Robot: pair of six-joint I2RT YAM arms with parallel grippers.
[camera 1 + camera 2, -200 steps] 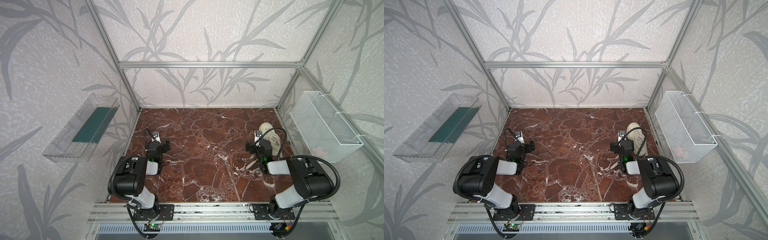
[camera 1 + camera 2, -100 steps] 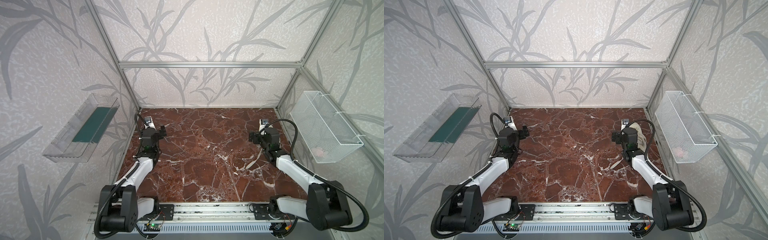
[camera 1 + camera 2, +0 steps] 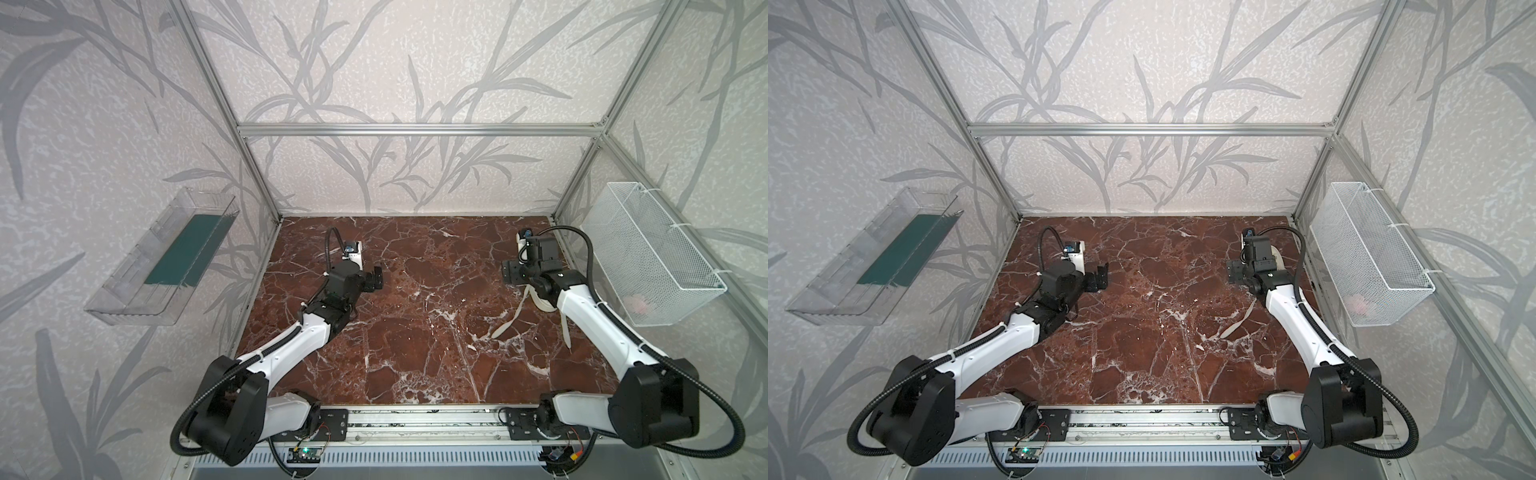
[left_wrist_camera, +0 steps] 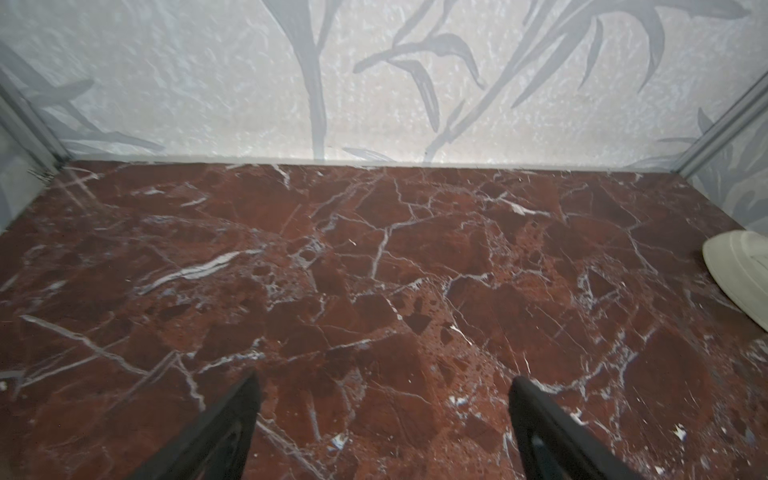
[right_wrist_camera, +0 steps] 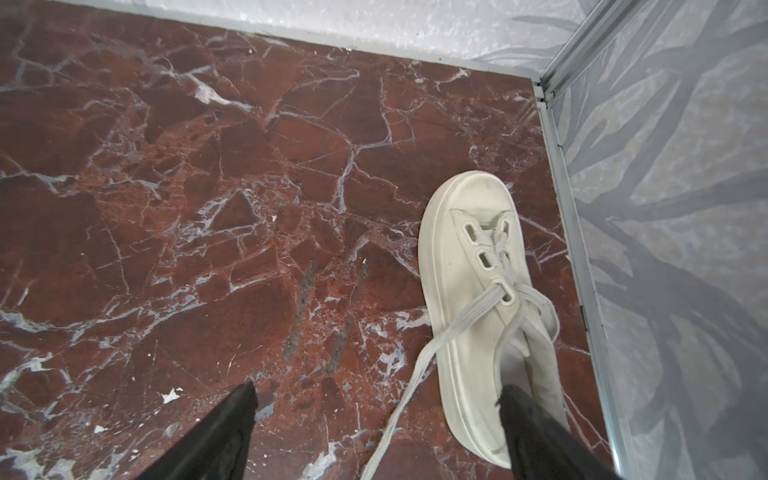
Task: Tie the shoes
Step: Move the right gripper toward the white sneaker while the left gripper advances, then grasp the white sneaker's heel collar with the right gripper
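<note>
Shoe [image 5: 478, 291] sits upright on the floor [image 3: 415, 332], below the basket [image 3: 648, 266] and just inward of it, toe toward the back wall. In both top views the right arm hides most of it.

Laces [image 5: 419, 374] are untied. One strand trails across the floor away from the basket.

Right gripper [image 5: 376, 392] hangs over the shoe's heel end, near the basket. Fingers are wide apart and grip nothing. One fingertip overlaps the heel; can't tell if it touches.

Left gripper [image 4: 382, 382] is well apart from the basket, across the floor, over bare marble. Fingers are spread and empty.
</note>
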